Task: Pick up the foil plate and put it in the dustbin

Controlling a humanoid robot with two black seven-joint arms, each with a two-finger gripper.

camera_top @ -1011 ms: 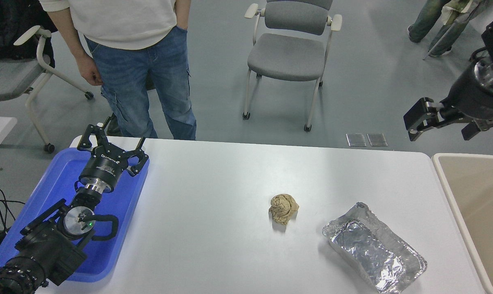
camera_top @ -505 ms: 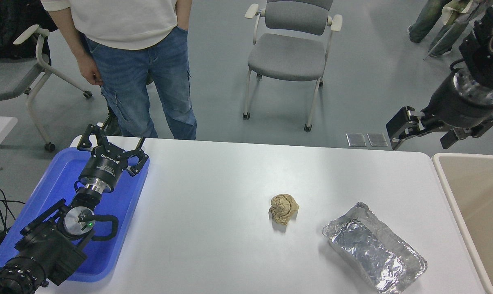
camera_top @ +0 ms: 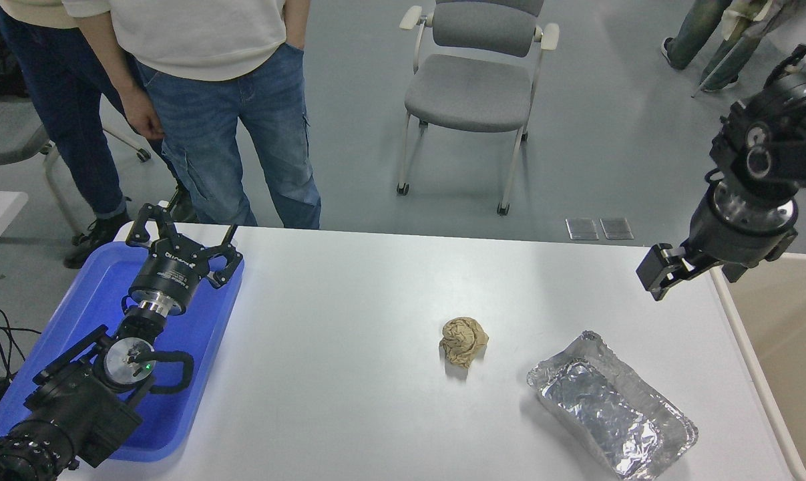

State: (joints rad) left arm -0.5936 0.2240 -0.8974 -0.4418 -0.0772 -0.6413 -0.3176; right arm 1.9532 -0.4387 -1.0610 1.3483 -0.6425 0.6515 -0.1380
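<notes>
The foil plate (camera_top: 611, 406), a shiny crinkled silver tray, lies on the white table (camera_top: 349, 347) at the front right. The dustbin (camera_top: 744, 337), beige with a pale rim, stands against the table's right edge, partly cut off by the picture. My right gripper (camera_top: 693, 272) is open and empty. It hangs above the table's far right corner next to the dustbin, well behind and above the foil plate. My left gripper (camera_top: 179, 242) is open and parked over the blue tray (camera_top: 89, 294) at the lower left.
A crumpled tan paper ball (camera_top: 464, 341) lies left of the foil plate. Two people (camera_top: 209, 100) stand at the table's far left. A grey chair (camera_top: 476, 80) stands behind the table.
My right gripper has come down and turned to point down at the table's far right corner. A second person has stepped in at the top left.
</notes>
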